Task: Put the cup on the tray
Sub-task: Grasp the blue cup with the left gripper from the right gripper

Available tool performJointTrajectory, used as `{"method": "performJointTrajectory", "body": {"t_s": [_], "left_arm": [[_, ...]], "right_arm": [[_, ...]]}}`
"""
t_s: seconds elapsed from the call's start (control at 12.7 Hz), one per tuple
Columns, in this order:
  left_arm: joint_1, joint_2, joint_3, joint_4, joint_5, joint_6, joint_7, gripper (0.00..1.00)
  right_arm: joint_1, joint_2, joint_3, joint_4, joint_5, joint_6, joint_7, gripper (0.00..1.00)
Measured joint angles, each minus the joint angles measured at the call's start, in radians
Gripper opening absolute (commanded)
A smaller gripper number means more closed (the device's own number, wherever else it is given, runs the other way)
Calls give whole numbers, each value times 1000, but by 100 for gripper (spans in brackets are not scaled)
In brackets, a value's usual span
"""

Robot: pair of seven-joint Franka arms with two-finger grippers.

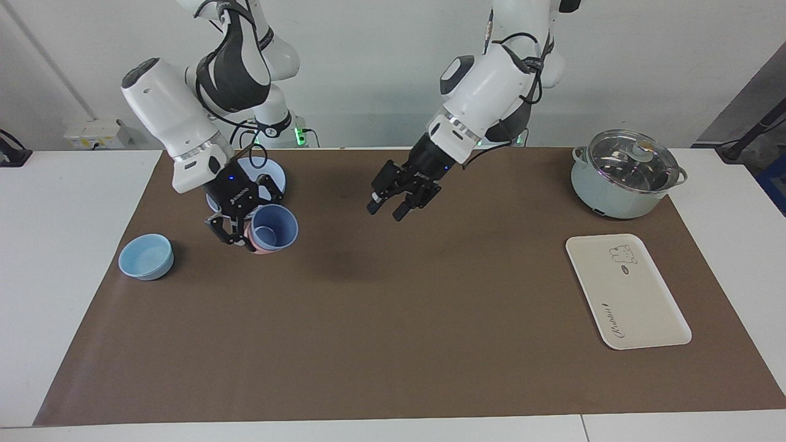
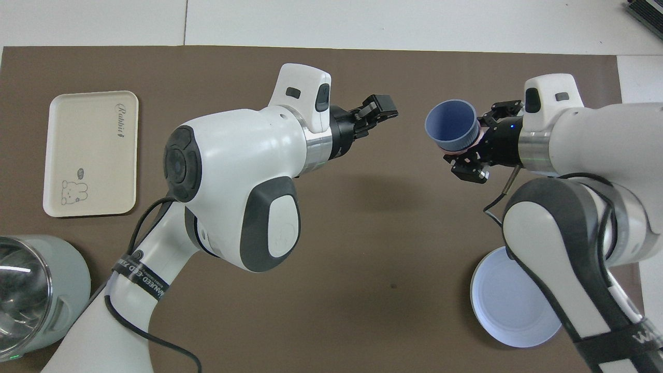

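My right jaws pinch the cup around its body; it seems light, stiff, slippery; left jaws spread.

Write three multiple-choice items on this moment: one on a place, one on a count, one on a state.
1. Where is the flat cream-white rectangular tray?
A. Toward the left arm's end of the table, beside the pale green lidded pot
B. Toward the right arm's end
C. At the middle of the mat

2. How many things lie on the tray?
A. None
B. One
C. Two

3. The periwinkle-blue plastic tumbler is:
A. Standing on the tray
B. Held up in the right gripper
C. Tipped over on the mat

Answers: 1 A, the tray lies just farther from the robots than the pot; 2 A, its surface is bare; 3 B, the tumbler hangs above the mat.
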Motion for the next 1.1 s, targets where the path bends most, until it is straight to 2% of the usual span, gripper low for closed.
{"method": "performJointTrajectory", "body": {"t_s": [0.24, 0.39, 0.47, 0.55, 0.86, 1.1], "left_arm": [[-46, 53, 0, 35, 0, 31, -25, 54], [-80, 89, 0, 37, 0, 51, -27, 44], [-87, 102, 0, 38, 0, 57, -27, 15], [-90, 108, 0, 42, 0, 58, -27, 0], [-93, 111, -4, 58, 0, 42, -34, 0], [-88, 121, 15, 115, 16, -68, -35, 0]], "right_arm": [[42, -2, 0, 1, -69, -1, 32, 0], [42, -5, -2, 1, -80, -3, 32, 0], [42, -5, -3, 1, -88, -3, 32, 0], [42, -6, -2, 1, -91, -3, 32, 0], [44, -8, -1, 1, -97, -16, 32, 0], [45, -15, -1, 1, -97, -24, 32, 0]]}}
